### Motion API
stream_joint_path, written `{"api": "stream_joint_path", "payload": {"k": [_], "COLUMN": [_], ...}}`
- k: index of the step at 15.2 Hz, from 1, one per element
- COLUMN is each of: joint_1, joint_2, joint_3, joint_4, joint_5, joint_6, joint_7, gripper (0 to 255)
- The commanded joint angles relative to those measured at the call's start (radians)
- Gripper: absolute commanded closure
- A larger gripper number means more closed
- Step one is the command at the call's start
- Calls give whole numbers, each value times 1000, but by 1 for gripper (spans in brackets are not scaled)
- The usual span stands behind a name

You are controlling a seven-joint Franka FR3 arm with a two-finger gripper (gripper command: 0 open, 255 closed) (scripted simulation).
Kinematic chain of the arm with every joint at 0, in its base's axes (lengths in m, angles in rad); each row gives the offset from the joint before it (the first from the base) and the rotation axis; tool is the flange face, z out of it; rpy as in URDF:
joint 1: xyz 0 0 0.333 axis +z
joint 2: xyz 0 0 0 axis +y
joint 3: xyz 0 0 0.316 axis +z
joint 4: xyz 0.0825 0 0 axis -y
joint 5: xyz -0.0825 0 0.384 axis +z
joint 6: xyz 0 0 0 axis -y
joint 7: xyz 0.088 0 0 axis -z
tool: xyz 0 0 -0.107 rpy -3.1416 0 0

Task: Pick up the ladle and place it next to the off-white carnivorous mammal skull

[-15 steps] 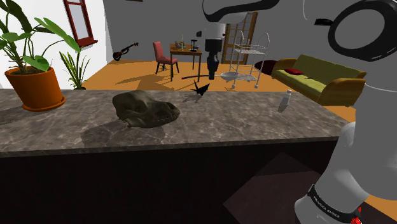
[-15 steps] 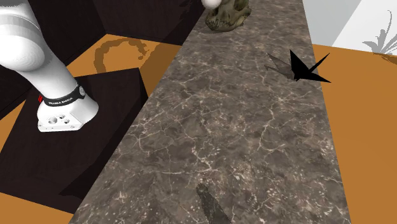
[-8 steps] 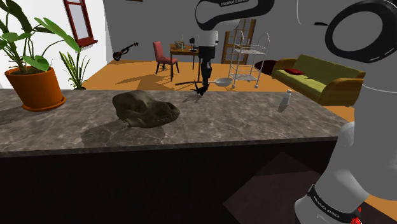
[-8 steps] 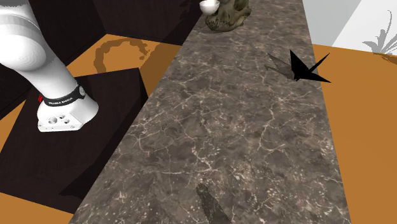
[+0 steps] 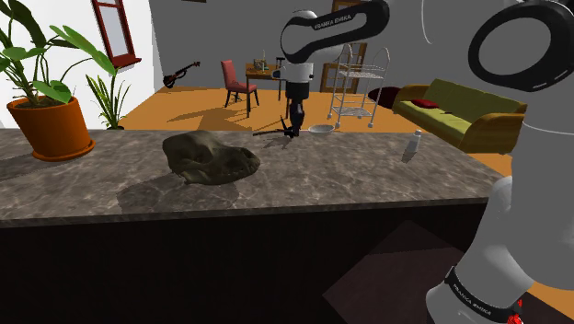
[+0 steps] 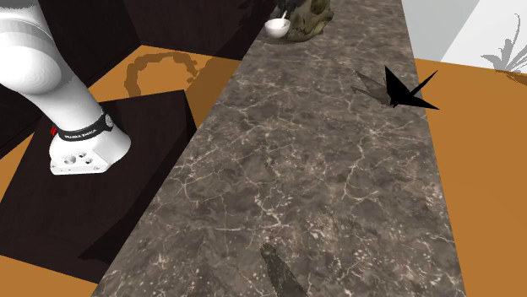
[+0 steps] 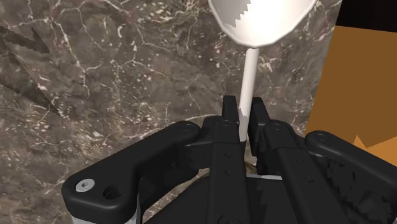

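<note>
The ladle is white, with a round bowl (image 7: 261,19) and a thin straight handle. My gripper (image 7: 242,118) is shut on that handle, the bowl sticking out beyond the fingertips over the marble counter (image 7: 95,76). In the shoulder view the gripper (image 5: 294,130) hangs low over the counter's far edge, and the ladle bowl (image 5: 320,128) is just to its right. The skull (image 5: 210,156) looks dark brownish-grey and lies on the counter to the left of the gripper. In the second exterior view the ladle bowl (image 6: 277,27) sits right beside the skull (image 6: 308,20).
A black spiky paper-crane-like shape (image 6: 410,89) lies on the counter near its far edge. A small greyish bottle (image 5: 412,145) stands at the shoulder view's right. A potted plant (image 5: 51,124) stands at the left end. Beyond the counter are a chair, a cart and a sofa.
My gripper has come down with the ladle toward the counter. In the second exterior view the ladle bowl has slid in from the top edge to beside the skull.
</note>
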Motion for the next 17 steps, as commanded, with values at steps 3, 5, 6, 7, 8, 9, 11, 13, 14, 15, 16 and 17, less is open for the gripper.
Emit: {"api": "stream_joint_path", "payload": {"k": [3,5,6,7,8,9,11,13,14,15,16,17], "joint_1": [0,0,0,0,0,0,0,-1,-1,-1,-2,-2], "joint_2": [9,15,18,21,25,28,36,45,50,55,60,65], "joint_3": [1,2,3,3,4,4,5,6,7,8,8,9], "joint_4": [-40,-59,-69,-78,-87,-95,-112,-128,-135,-142,-149,-156], "joint_5": [4,7,8,10,11,13,17,20,23,25,27,29], "joint_6": [49,74,86,98,110,122,146,170,182,193,205,217], "joint_7": [-5,-8,-9,-10,-12,-13,-16,-20,-22,-23,-25,-27], "gripper": [255,255,255,255,255,255,255,255,255,255,255,255]}}
